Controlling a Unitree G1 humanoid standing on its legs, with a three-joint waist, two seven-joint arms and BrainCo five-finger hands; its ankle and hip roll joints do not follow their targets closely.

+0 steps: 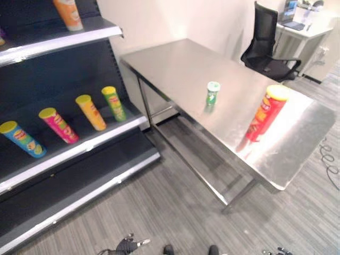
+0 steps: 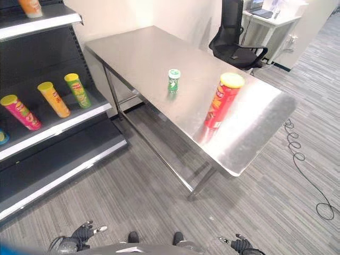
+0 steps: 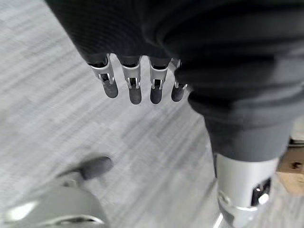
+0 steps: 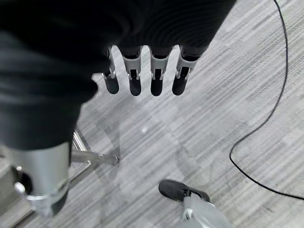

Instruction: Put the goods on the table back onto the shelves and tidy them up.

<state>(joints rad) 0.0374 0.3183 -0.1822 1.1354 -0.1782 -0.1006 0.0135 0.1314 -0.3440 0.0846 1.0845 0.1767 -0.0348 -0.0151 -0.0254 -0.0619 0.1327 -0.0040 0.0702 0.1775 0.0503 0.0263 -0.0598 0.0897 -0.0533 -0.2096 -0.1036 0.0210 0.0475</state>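
A tall red chip can with a yellow lid (image 1: 266, 112) stands upright near the right end of the steel table (image 1: 175, 64). A small green can (image 1: 212, 93) stands upright near the table's middle. On the dark shelf unit (image 1: 79, 146) to the left, blue (image 1: 22, 138), pink (image 1: 58, 125), yellow (image 1: 91, 112) and green (image 1: 113, 103) chip cans lean in a row. My left hand (image 3: 134, 83) and right hand (image 4: 135, 78) hang low over the floor, far from the table, fingers straight and holding nothing.
An orange can (image 1: 69, 13) stands on the upper shelf. A black office chair (image 1: 265, 45) and a desk (image 1: 305, 26) stand beyond the table's far right corner. Grey plank floor (image 1: 170, 202) lies between the shelves and the table.
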